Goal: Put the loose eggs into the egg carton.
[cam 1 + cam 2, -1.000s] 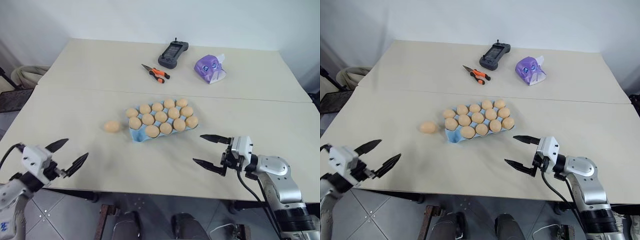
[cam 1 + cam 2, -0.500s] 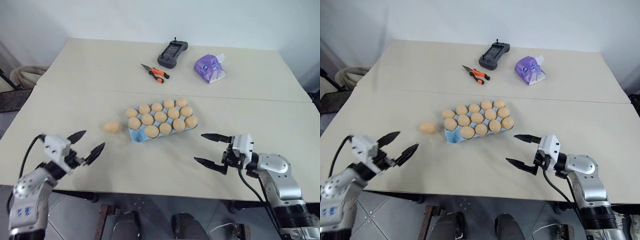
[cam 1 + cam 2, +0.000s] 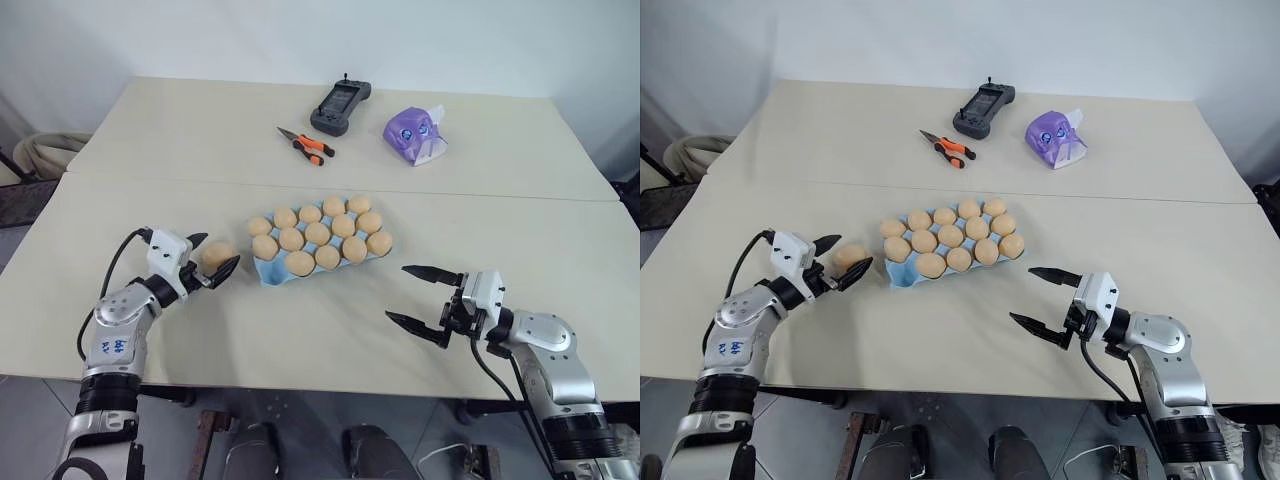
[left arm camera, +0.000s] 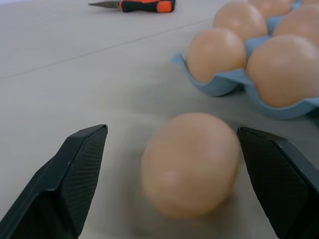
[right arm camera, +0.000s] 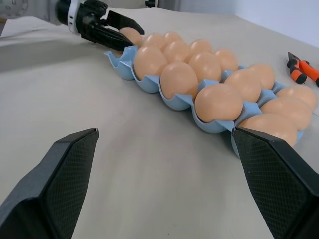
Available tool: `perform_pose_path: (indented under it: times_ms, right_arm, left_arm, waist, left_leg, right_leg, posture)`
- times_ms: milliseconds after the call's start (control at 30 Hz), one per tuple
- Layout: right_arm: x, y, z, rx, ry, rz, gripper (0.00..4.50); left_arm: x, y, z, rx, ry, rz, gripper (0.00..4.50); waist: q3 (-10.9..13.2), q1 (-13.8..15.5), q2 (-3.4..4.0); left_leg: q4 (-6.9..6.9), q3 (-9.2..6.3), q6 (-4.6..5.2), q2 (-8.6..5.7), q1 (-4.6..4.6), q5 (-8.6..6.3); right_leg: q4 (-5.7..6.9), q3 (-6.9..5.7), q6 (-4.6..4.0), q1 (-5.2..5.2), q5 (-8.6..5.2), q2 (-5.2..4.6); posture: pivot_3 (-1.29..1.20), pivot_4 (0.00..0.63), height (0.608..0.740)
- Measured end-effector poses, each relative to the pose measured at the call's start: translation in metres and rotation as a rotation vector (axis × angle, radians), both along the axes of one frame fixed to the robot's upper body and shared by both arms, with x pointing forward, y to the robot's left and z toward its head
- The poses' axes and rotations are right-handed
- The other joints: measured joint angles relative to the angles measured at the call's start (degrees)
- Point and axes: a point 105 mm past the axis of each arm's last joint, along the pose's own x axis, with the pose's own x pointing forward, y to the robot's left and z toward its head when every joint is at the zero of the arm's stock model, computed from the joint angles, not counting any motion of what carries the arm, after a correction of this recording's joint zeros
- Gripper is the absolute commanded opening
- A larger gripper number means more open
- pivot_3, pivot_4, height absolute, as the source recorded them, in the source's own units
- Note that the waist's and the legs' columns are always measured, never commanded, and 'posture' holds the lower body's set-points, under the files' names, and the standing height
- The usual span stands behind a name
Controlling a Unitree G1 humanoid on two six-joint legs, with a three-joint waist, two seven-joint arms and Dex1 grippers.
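Loose egg (image 3: 217,254): one, on the table (image 3: 150,150), just left of the egg carton (image 3: 322,243), which is nearly full. Left gripper (image 3: 212,256): fingers spread, one on each side of this egg, no contact visible. Right gripper (image 3: 420,298): fingers wide apart, empty, near the carton's right end.

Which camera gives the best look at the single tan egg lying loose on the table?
The left wrist view: the loose tan egg sits large between the open left gripper fingers, untouched. Both head views show it small, beside the light blue moulded egg carton; the right wrist view barely glimpses it.
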Motion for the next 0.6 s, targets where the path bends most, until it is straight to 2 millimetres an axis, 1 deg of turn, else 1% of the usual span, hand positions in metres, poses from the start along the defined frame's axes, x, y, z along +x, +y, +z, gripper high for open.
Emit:
perform_pose_path:
  times_ms: [33,100,200,233,333,433,467,500,600]
  right_arm:
    - [0.0,0.0,-0.001,0.001,0.002,-0.002,4.5]
    - [0.0,0.0,-0.001,0.002,0.002,-0.004,4.5]
    - [0.0,0.0,0.0,0.003,-0.004,-0.006,4.5]
    - [0.0,0.0,0.0,0.003,-0.006,-0.007,4.5]
    - [0.0,-0.001,0.0,0.003,-0.011,-0.008,4.5]
    - [-0.002,-0.002,-0.002,0.003,-0.002,-0.013,4.5]
    - [-0.002,-0.003,-0.003,0.002,0.0,-0.016,4.5]
    - [-0.003,-0.003,-0.004,0.002,0.002,-0.017,4.5]
    - [-0.005,-0.004,-0.006,0.002,0.01,-0.022,4.5]
  left_arm:
    - [0.001,-0.002,-0.001,-0.001,0.003,-0.01,3.86]
    - [0.002,-0.006,-0.004,-0.003,0.006,-0.023,3.22]
    - [0.003,-0.006,-0.004,-0.012,0.005,-0.025,2.26]
    - [0.002,-0.007,-0.004,-0.019,0.007,-0.034,2.05]
    - [-0.006,-0.018,0.0,-0.034,-0.004,-0.114,2.05]
    - [-0.015,-0.034,0.019,-0.027,-0.06,-0.204,2.05]
    - [-0.019,-0.042,0.03,-0.029,-0.091,-0.245,2.05]
    - [-0.021,-0.046,0.036,-0.024,-0.107,-0.268,2.05]
    - [-0.027,-0.063,0.042,-0.006,-0.111,-0.339,2.05]
  waist:
    - [0.0,0.03,0.0]
    - [0.0,0.01,0.0]
    - [0.0,0.0,0.0]
    - [0.0,0.01,0.0]
    - [0.0,0.03,0.0]
    - [0.0,0.09,0.0]
    - [0.0,0.12,0.0]
    - [0.0,0.13,0.0]
    - [0.0,0.17,0.0]
  left_leg:
    - [0.02,0.0,0.0,-0.01,0.0,0.0]
    - [0.06,0.01,0.01,-0.01,0.0,0.01]
    - [0.12,-0.02,0.03,0.0,0.02,0.05]
    - [0.12,-0.04,0.03,-0.01,0.02,0.07]
    - [0.12,-0.06,0.03,0.01,0.01,0.09]
    - [0.11,-0.08,0.03,0.01,0.01,0.09]
    - [0.11,-0.08,0.04,0.01,0.0,0.1]
    - [0.11,-0.09,0.04,0.01,0.01,0.1]
    - [0.11,-0.1,0.07,-0.04,0.01,0.11]
  right_leg:
    - [0.04,-0.02,0.0,0.0,0.0,0.03]
    - [0.14,0.0,0.01,-0.01,-0.01,0.03]
    - [0.27,0.0,0.02,-0.02,-0.01,0.01]
    - [0.31,-0.02,0.02,-0.02,-0.01,0.01]
    - [0.33,-0.04,0.02,-0.03,-0.01,0.01]
    - [0.33,-0.05,0.02,-0.01,-0.01,0.02]
    - [0.33,-0.05,0.03,0.0,-0.01,0.02]
    - [0.32,-0.05,0.02,0.01,-0.01,0.02]
    - [0.31,-0.06,0.04,0.02,-0.01,0.03]
  posture:
    - [0.0,0.15,0.74]
    - [0.0,0.15,0.74]
    - [0.0,0.15,0.74]
    - [0.0,0.15,0.74]
    - [0.0,0.15,0.74]
    - [0.0,0.15,0.74]
    - [0.0,0.15,0.74]
    - [0.0,0.15,0.74]
    - [0.0,0.15,0.74]
